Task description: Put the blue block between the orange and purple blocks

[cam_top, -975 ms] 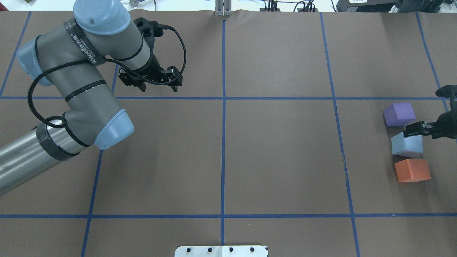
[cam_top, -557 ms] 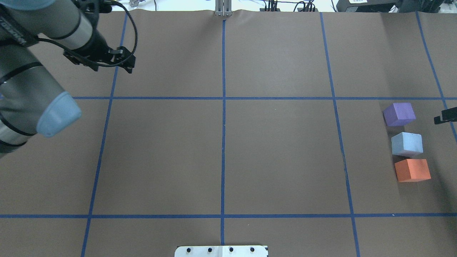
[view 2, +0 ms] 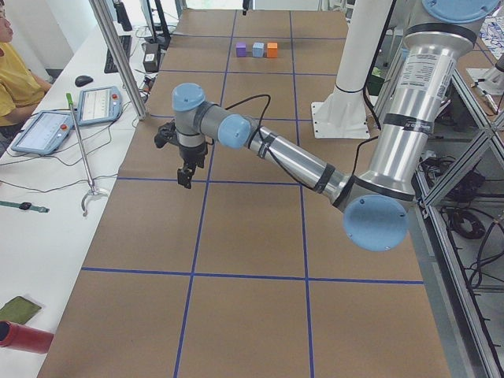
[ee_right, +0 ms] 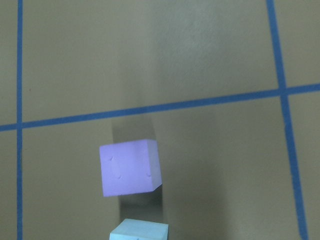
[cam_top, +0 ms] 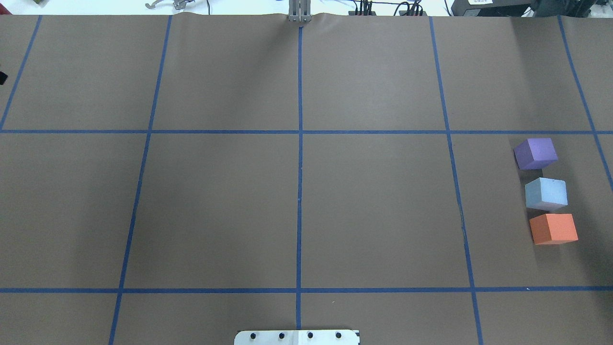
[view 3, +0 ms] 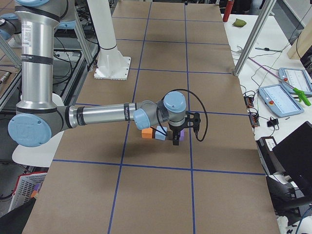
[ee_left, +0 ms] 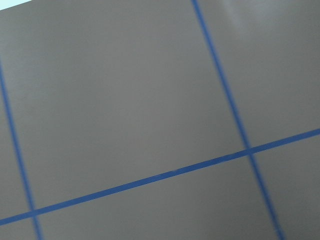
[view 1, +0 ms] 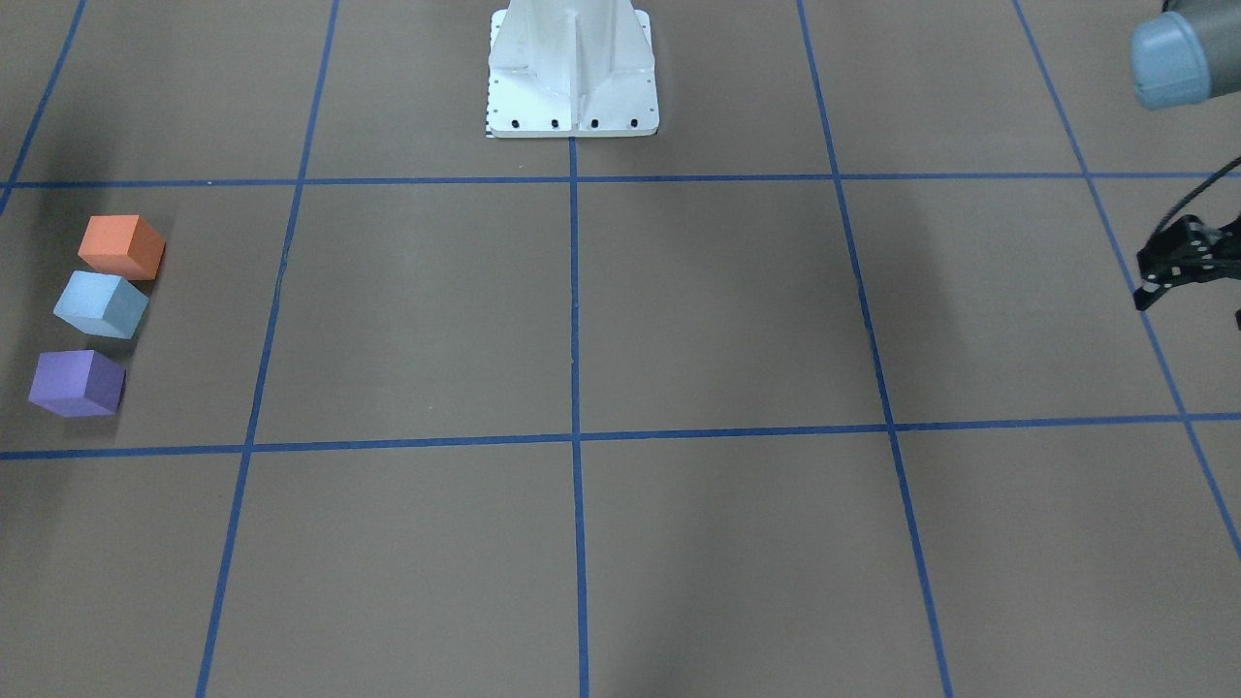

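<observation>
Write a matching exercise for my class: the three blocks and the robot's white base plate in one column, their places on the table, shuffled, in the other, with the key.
Column one
1. purple block
2. blue block
3. orange block
4. white base plate

Column two
A. middle of the row of blocks
B. end of the row nearest the robot's side
C. on the table's centre tape line, at the robot's edge
D. end of the row farthest from the robot's side

Pairs: 1-D, 2-A, 3-B, 4-C
</observation>
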Robot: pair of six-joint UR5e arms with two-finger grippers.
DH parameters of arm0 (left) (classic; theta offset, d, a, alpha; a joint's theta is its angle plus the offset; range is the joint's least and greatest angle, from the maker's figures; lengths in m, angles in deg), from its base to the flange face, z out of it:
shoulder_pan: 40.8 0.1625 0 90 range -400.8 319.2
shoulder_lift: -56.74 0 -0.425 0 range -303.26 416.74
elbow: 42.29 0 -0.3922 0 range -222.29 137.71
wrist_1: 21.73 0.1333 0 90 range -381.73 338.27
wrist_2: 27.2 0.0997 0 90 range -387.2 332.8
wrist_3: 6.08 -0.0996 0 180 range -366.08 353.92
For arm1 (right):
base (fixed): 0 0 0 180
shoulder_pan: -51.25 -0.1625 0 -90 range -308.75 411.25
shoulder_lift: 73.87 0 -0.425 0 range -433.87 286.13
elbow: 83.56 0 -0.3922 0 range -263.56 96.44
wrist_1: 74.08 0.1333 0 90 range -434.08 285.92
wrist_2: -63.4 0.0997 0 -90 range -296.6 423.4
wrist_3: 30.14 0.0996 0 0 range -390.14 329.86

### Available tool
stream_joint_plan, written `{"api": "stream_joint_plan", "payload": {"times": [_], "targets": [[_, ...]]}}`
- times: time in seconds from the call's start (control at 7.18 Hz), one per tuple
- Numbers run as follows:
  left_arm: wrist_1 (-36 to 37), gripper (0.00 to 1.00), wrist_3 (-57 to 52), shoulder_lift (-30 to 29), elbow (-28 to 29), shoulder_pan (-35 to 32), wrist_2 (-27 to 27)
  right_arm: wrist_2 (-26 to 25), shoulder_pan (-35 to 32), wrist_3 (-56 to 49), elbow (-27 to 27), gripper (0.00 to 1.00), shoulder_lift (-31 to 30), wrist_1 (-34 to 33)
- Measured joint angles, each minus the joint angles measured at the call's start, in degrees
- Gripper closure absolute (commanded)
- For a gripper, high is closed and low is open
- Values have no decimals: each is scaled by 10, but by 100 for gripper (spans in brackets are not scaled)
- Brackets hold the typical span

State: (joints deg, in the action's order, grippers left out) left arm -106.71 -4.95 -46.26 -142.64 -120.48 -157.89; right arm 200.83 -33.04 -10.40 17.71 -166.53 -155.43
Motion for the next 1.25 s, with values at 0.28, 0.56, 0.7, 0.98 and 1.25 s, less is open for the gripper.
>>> {"api": "stream_joint_plan", "payload": {"times": [0.28,0.56,0.7,0.98,1.25], "targets": [[-1,0,-162,10,91,-86,-16,-12,-36,-94,-1,0,28,-91],[-1,0,-214,27,115,-119,-59,-16,-43,-107,0,0,27,-104],[1,0,-216,35,108,-122,-66,-18,-43,-109,-1,0,27,-104],[5,0,-190,52,89,-124,-58,-22,-43,-110,-1,0,22,-104],[5,0,-121,90,65,-124,-54,-22,-42,-111,2,0,15,-102]]}}
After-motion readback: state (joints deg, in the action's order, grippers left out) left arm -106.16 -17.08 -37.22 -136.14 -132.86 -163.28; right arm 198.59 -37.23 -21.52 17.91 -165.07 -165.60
